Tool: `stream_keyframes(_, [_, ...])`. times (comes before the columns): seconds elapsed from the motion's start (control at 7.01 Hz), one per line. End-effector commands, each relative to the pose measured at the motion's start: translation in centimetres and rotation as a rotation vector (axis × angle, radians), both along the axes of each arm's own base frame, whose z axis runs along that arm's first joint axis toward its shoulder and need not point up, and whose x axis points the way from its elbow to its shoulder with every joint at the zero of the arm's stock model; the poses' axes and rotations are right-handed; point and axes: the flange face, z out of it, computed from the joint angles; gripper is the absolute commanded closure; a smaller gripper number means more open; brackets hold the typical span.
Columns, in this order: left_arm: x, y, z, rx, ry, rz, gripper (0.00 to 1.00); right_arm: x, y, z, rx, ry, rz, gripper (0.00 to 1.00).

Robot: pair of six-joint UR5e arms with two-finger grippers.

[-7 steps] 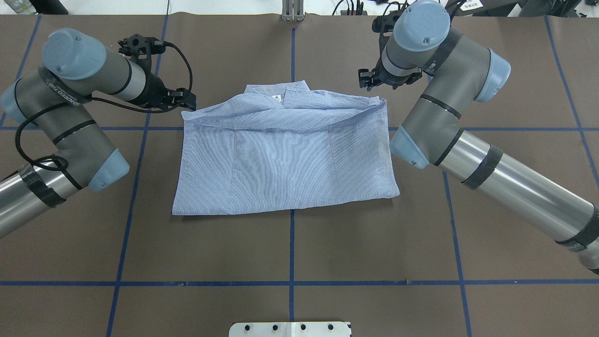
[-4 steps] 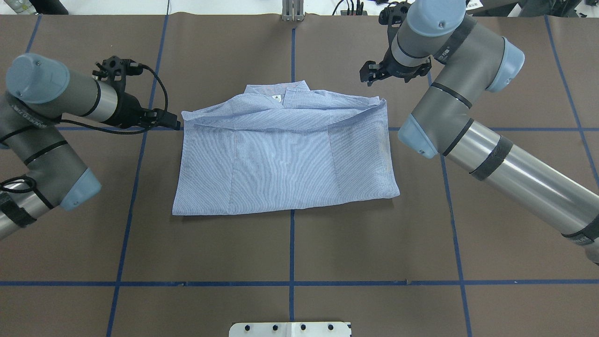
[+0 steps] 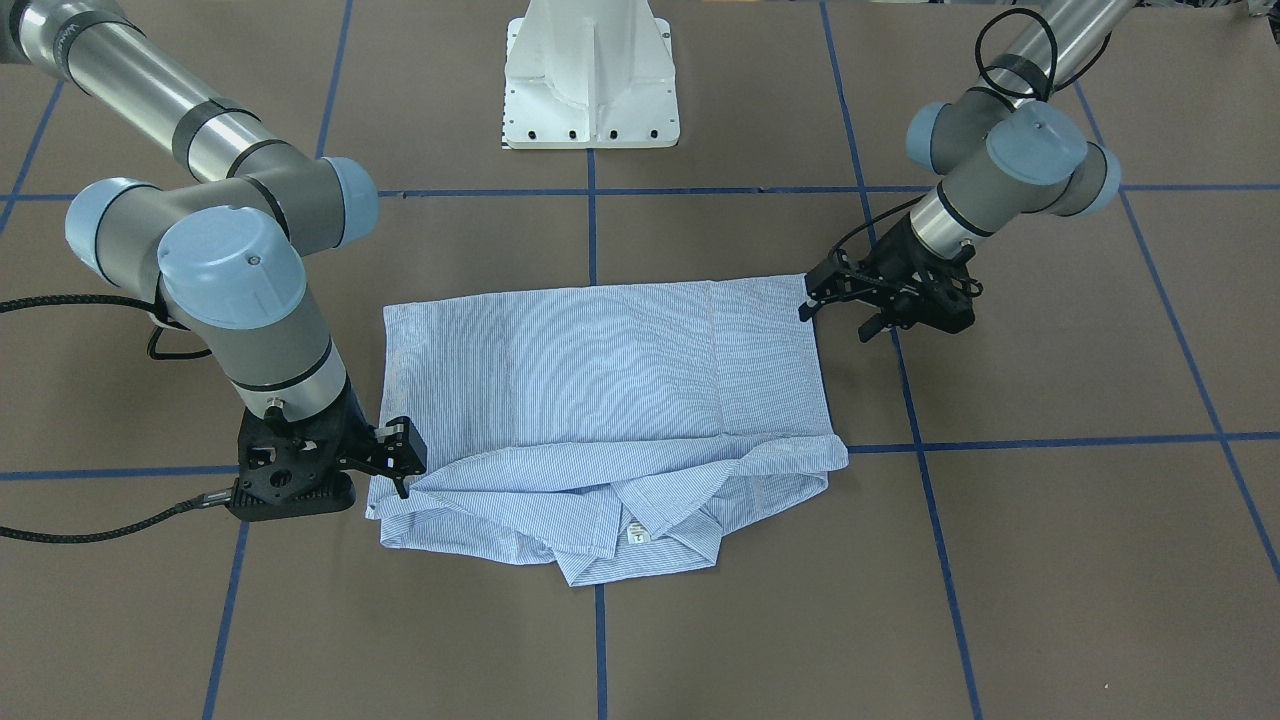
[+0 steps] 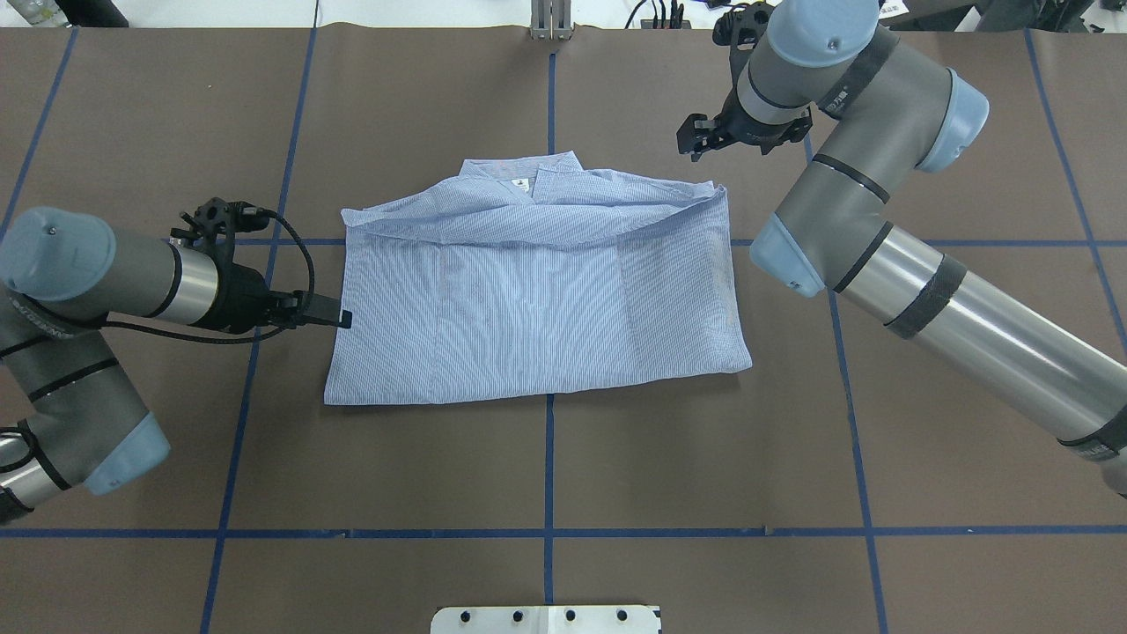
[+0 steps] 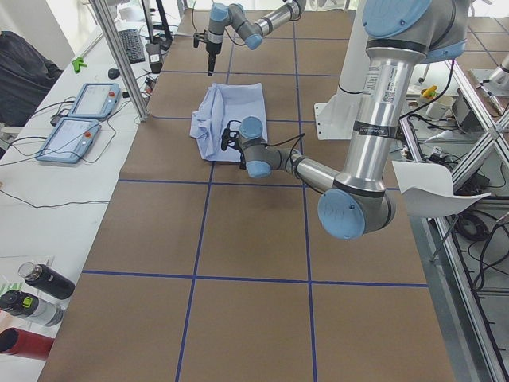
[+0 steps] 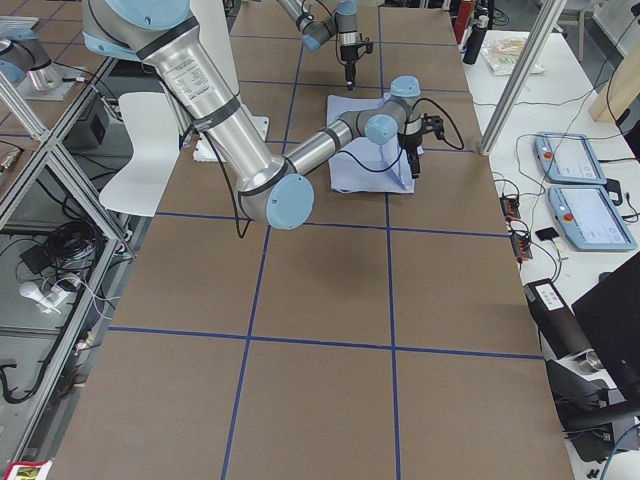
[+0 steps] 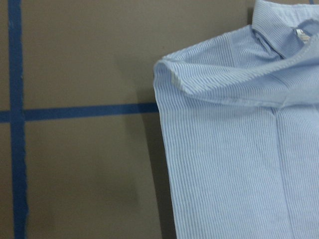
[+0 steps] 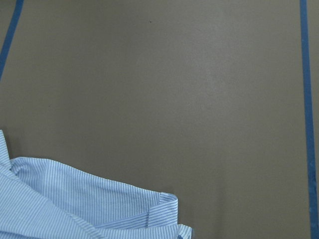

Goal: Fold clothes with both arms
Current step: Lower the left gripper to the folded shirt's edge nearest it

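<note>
The light blue striped shirt lies folded into a rectangle on the brown table, collar at the far edge. My left gripper hangs low beside the shirt's left edge, about halfway along it, and looks open with nothing in it. Its wrist view shows the shirt's left shoulder corner. My right gripper hovers just beyond the shirt's far right corner, jaws spread, empty. The right wrist view catches only that corner.
The white pedestal base stands at the robot's side of the table. Blue tape lines grid the brown surface. Past the far edge, a side bench holds two teach pendants and several bottles.
My left arm has swung back toward the robot, its gripper sliding from the shirt's far left corner down along the left edge. The right gripper stayed just beyond the far right corner.
</note>
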Motion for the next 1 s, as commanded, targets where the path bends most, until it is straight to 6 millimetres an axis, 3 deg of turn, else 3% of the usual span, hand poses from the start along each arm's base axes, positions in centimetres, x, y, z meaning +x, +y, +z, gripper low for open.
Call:
stream_keyframes(0.0, [2.6, 2.9, -0.3, -0.005, 0.004, 0.041, 0.02, 0.1, 0.1, 0.0, 0.0, -0.002, 0.001, 0.0])
stream_keyframes(0.29, [3.6, 3.9, -0.3, -0.003, 0.003, 0.059, 0.25, 0.1, 0.1, 0.0, -0.001, -0.003, 0.002, 0.0])
stream_keyframes(0.71, [4.2, 5.0, 0.4, -0.012, -0.009, 0.08, 0.27, 0.1, 0.2, 0.1, -0.002, -0.003, 0.004, 0.0])
stream_keyframes(0.86, [4.1, 5.0, 0.4, -0.02, -0.007, 0.077, 0.44, 0.1, 0.2, 0.1, -0.002, -0.003, 0.004, 0.0])
